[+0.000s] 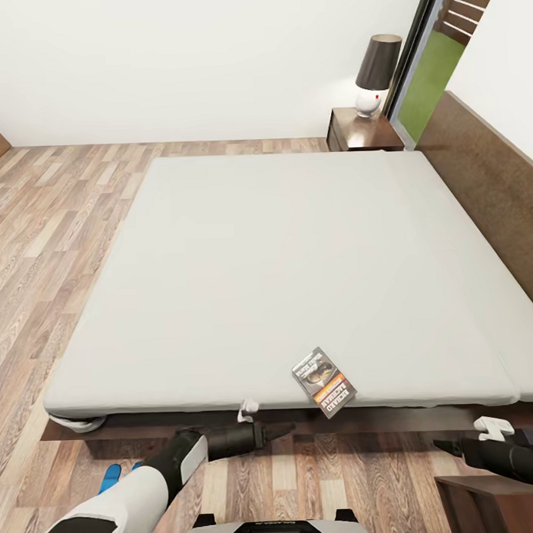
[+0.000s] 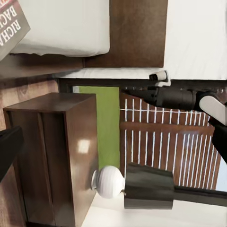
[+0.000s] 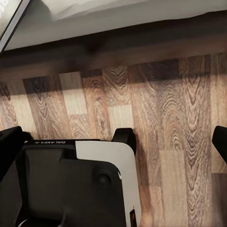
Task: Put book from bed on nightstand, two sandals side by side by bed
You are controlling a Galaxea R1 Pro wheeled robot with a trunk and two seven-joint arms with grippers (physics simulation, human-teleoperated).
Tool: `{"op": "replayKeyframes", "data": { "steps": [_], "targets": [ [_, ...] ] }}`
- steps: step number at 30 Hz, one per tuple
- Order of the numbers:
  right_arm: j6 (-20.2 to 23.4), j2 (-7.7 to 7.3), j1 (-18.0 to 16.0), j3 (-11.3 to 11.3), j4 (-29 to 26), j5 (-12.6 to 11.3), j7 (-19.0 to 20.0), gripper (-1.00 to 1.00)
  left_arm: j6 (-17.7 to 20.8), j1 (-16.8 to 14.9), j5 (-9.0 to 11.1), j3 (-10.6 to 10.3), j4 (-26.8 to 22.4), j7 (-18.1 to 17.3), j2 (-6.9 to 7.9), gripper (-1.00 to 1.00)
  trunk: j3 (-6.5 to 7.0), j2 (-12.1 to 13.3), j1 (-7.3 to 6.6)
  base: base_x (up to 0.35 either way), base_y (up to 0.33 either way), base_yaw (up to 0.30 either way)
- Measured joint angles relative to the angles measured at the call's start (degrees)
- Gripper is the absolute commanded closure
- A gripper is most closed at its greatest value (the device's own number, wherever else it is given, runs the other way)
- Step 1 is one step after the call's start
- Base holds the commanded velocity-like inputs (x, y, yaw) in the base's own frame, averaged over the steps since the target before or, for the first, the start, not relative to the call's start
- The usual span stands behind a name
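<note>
The book (image 1: pixel 324 381) is not yet moved from the bed (image 1: pixel 282 274); 1 sandal (image 1: pixel 110 477) is glimpsed; jaw states cannot be told.

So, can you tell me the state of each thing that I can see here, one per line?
book: lying flat on the mattress, at the near edge, corner overhanging, not gripped.
bed: otherwise bare.
far nightstand: carries a lamp, doors shut.
lamp: upright.
sandal: on the floor, partly hidden by the left arm.
left gripper: holds nothing; jaws unclear.
right gripper: holds nothing; jaws unclear.
</note>
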Motion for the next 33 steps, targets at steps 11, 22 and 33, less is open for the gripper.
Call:
{"op": "replayKeyframes", "data": {
  "steps": [11,22,33],
  "targets": [
    [0.0,0.1,0.0,0.02,0.22,0.0,0.0,-1.0,2.21,0.01,0.06,-0.29,-1.68,1.46,-0.06,-1.0,0.0,0.0,0.0,0.0,0.0,0.0],
    [-0.04,0.65,0.0,-0.03,0.9,-0.08,-0.08,-1.0,2.16,0.01,0.18,1.26,-1.55,1.39,0.16,-1.0,0.0,0.0,0.0,0.0,0.0,0.0],
    [0.0,0.91,0.02,-0.09,4.84,-0.11,-0.09,-1.0,2.15,-0.01,0.21,1.58,-1.46,1.33,0.13,-1.0,0.04,0.0,0.0,0.0,0.0,-0.078]
  ]
}}
